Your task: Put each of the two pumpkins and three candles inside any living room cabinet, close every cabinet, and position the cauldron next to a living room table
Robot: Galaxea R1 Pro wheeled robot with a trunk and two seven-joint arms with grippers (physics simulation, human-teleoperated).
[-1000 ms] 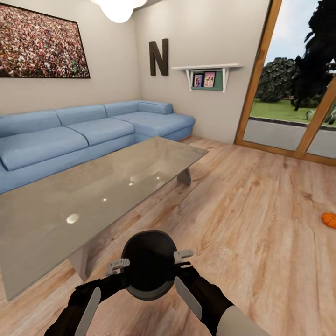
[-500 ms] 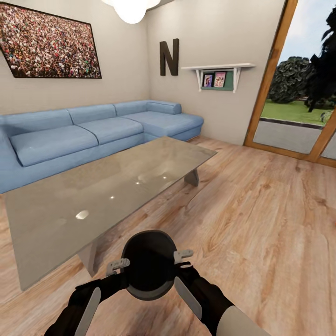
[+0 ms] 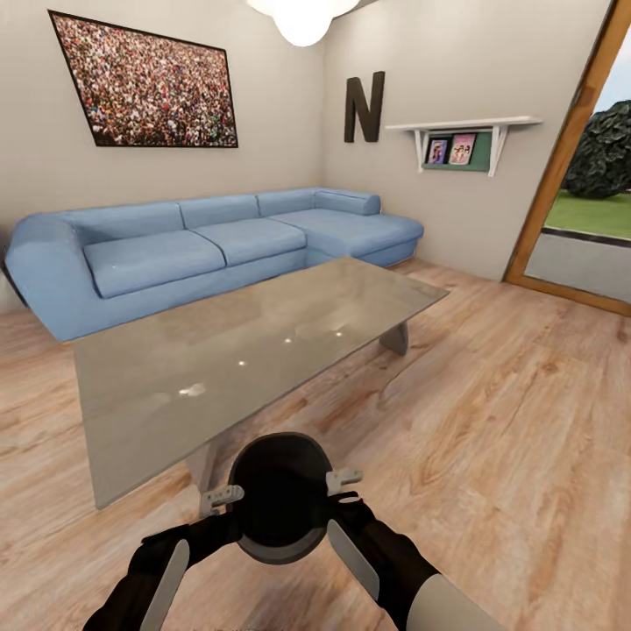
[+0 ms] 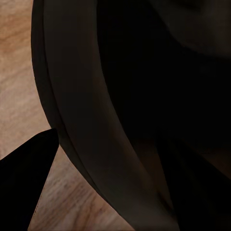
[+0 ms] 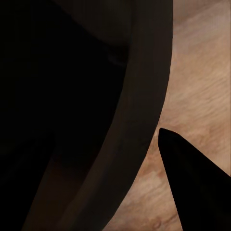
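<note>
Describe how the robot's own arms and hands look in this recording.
Both arms are matte black with long pale grey panels along the forearms. The left hand and right hand end in small light grey finger pieces. A white-grey rounded shell shows low on the right arm. No cables or markings are visible.

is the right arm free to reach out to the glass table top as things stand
Probably not: the right gripper and the left gripper both hold the black cauldron between them, so reaching for the glass table would mean letting go first.
</note>
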